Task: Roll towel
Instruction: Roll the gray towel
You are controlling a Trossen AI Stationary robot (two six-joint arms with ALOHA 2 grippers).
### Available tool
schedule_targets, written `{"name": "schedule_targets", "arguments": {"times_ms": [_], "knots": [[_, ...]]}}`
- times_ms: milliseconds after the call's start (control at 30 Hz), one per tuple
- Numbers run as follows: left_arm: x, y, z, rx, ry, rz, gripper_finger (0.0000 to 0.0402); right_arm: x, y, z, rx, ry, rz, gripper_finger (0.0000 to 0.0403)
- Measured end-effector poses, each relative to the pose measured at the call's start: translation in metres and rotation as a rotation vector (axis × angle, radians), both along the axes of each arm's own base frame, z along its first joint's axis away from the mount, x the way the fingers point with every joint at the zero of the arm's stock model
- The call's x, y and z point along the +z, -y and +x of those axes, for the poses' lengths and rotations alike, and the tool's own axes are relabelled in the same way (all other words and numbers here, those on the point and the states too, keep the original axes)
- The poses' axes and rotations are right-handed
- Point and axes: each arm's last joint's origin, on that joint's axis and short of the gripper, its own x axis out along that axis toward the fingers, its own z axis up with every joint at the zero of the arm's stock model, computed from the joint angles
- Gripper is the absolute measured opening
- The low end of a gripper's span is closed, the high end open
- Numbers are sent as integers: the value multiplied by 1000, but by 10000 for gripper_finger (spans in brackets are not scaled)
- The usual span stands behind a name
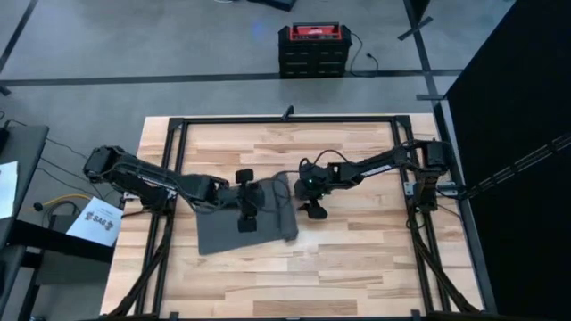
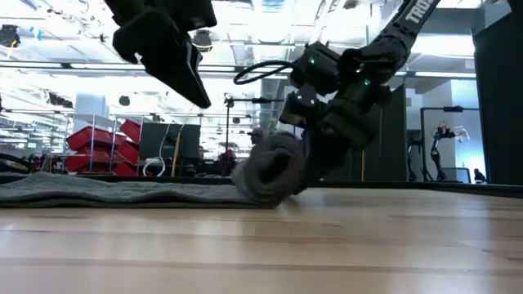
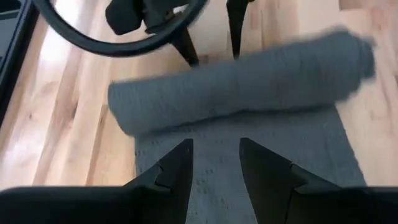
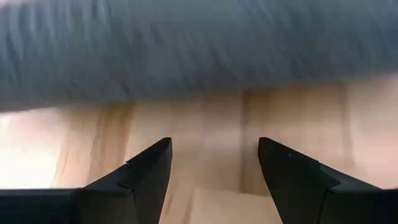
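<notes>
We are looking down on a light wooden butcher-block surface (image 1: pixel 357 259) framed by black rails, standing on a grey concrete floor (image 1: pixel 134 45). Off the surface's left edge, a white sheet of paper (image 1: pixel 95 221) is lying on a dark side stand. Beyond the far edge, a red and black box (image 1: pixel 311 49) is sitting on the floor.

Our left gripper (image 1: pixel 244 198) is hovering above the flat part of the towel (image 1: pixel 232 230), near the middle of the surface; its fingers (image 3: pixel 174 180) are spread apart and grasping nothing, with grey cloth showing in the gap between them. The towel is lying near the centre, a little toward the left and the near edge. Its left portion is lying flat, while its right end is rolled into a thick bundle running from the near side toward the far side.

Our right gripper (image 1: pixel 312 194) is sitting just beside the roll on its right side, low over the bare wood. Its fingers (image 4: pixel 143 180) are parted too, empty, with the roll lying across just ahead of them.

Across the surface at table height, we are seeing a bright workshop room with red bins on shelving (image 2: pixel 102 143), overhead lights and another dark robot arm (image 2: pixel 445 151) far at the right.
</notes>
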Motion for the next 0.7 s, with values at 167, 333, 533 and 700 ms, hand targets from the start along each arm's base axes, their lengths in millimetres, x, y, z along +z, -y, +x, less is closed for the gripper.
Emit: {"name": "schedule_targets", "arguments": {"times_ms": [167, 333, 533, 700], "knots": [[-6, 7, 4, 6, 1, -14, 118, 2, -1, 3, -16, 13, -20, 226], [-6, 12, 2, 2, 0, -24, 118, 18, 0, 15, -6, 65, -38, 226], [-8, 16, -1, 39, -14, -58, 118, 32, -3, 22, 31, 46, -56, 226], [-16, 22, -6, 46, -20, -67, 118, 19, -4, 13, 1, -1, -26, 226]]}}
